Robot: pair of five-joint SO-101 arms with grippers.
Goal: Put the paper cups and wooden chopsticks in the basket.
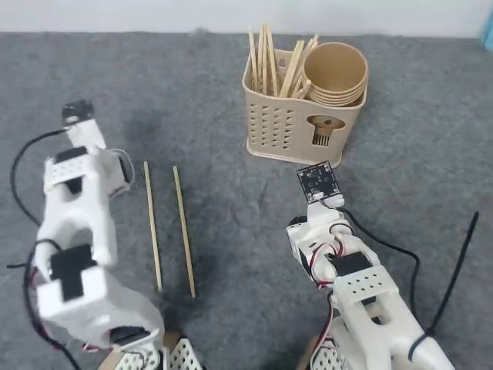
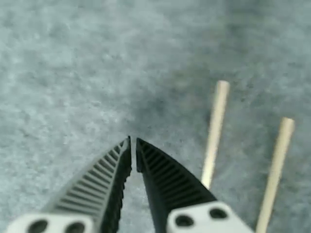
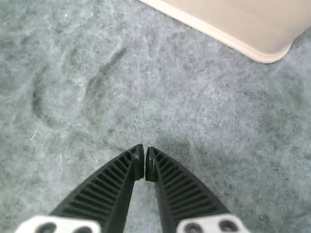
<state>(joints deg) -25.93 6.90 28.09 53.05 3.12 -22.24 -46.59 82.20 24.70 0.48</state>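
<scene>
- Brown paper cups sit in the beige slotted plastic basket (almost done).
- Two loose wooden chopsticks not in yet.
- Left gripper, right gripper: pinched closed, empty.

Grey felt-like table cover, pale wall strip along far edge

Left wrist view: both loose chopsticks were blurred; one end of the one beside the left gripper was hidden behind its finger, and the other ran off the picture's edge. Right wrist view: the basket was cut off, with just a base corner visible. High view: the basket wall hid the lower parts of the paper cups and standing chopsticks, so the cup count could not be told. The left arm and right arm were cut off at the lower edge.
</scene>
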